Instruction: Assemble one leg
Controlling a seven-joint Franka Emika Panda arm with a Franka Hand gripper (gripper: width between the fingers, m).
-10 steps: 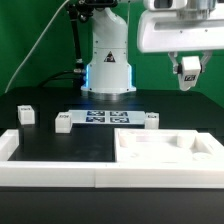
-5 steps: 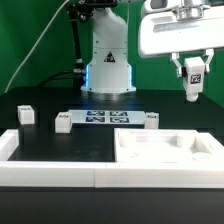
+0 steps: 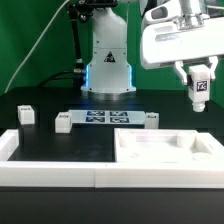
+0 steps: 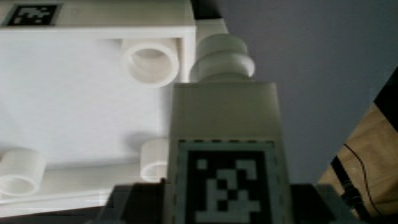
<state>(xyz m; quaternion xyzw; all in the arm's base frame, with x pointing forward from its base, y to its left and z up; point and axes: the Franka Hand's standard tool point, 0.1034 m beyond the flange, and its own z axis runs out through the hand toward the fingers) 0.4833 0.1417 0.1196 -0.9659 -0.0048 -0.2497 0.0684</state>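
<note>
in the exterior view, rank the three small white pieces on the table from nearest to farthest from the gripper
1. Right-end piece, off the marker board's right end in the exterior view, closest to the gripper holding the leg.
2. Left-end piece, at the board's other end.
3. Far-left piece, alone toward the exterior view's left.

Arm [image 3: 175, 45] held high, wrist pointing down, jaws clamped on leg [image 3: 200, 87]
</note>
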